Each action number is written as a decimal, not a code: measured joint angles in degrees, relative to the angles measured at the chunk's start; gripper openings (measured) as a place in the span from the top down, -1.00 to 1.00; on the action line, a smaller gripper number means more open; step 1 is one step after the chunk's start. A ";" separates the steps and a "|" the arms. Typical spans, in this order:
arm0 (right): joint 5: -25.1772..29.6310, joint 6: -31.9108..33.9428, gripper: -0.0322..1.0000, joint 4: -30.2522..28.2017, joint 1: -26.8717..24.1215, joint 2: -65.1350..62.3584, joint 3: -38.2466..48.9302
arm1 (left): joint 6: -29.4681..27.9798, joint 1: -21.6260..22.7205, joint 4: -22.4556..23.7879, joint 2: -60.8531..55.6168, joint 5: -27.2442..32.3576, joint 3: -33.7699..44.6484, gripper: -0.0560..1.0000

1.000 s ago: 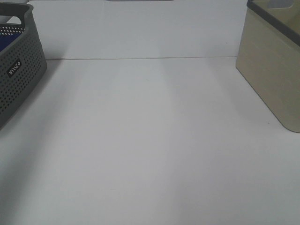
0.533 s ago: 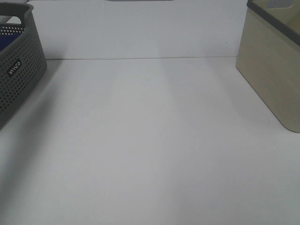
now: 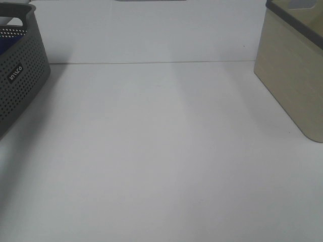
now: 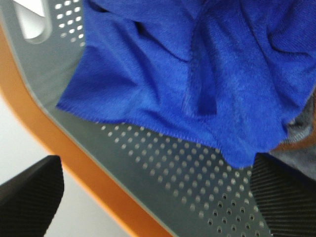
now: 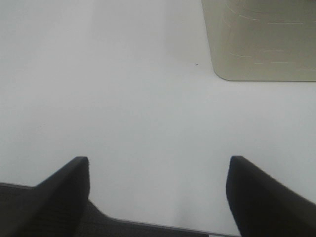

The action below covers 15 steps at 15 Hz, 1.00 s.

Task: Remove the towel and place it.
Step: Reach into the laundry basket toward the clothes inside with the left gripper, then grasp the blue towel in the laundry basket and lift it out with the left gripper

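Observation:
The towel (image 4: 197, 74) is royal blue and lies crumpled inside a grey perforated basket (image 4: 173, 173) with an orange rim. My left gripper (image 4: 158, 197) hovers just above the towel's edge, open, with black fingertips (image 4: 29, 197) on either side and nothing between them. In the exterior high view only a sliver of the towel (image 3: 7, 45) shows behind the grey basket's wall (image 3: 22, 75) at the far left. My right gripper (image 5: 158, 192) is open above the bare white table (image 5: 123, 98), holding nothing. Neither gripper appears in the exterior high view.
A beige basket (image 3: 292, 75) with a dark rim stands at the right edge of the table, and its corner (image 5: 261, 39) shows in the right wrist view. A grey cloth with an orange edge (image 4: 301, 133) lies beside the towel in the grey basket.

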 joint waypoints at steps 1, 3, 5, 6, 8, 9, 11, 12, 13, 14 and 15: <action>0.00 0.00 -0.52 0.00 0.00 0.00 0.00 | 1.15 0.86 0.23 3.55 -1.20 -1.49 -0.93; 0.00 0.00 -0.52 0.00 0.00 0.00 0.00 | 2.52 1.43 0.40 5.67 -3.50 -1.66 -0.93; 0.00 0.00 -0.52 0.00 0.00 0.00 0.00 | 3.04 1.83 0.46 8.19 -7.79 -1.72 -0.93; 0.00 0.00 -0.52 0.00 0.00 0.00 0.00 | 3.21 2.01 0.52 9.22 -9.74 -1.72 -0.93; 0.00 0.00 -0.52 0.06 0.00 0.00 0.00 | 3.15 2.12 0.52 10.31 -11.75 -1.72 -0.93; 0.00 0.00 -0.52 0.06 0.00 0.00 0.00 | 2.98 2.12 0.52 10.49 -12.32 -1.78 -0.93; 0.00 0.00 -0.52 0.06 0.00 0.00 0.00 | 2.98 2.12 0.57 10.60 -12.83 -2.18 -0.93; 0.00 0.00 -0.52 0.06 0.00 0.00 0.00 | 2.98 2.12 0.63 10.66 -13.69 -2.18 -0.93; 0.00 0.00 -0.52 0.06 0.00 0.00 0.00 | 2.98 2.12 0.63 10.77 -14.38 -2.18 -0.93; 0.00 0.00 -0.52 0.06 0.00 0.00 0.00 | 2.98 2.12 0.63 10.89 -15.24 -2.18 -0.93; 0.00 0.00 -0.52 0.06 0.00 0.00 0.00 | 2.98 2.12 0.69 11.06 -15.47 -2.18 -0.93</action>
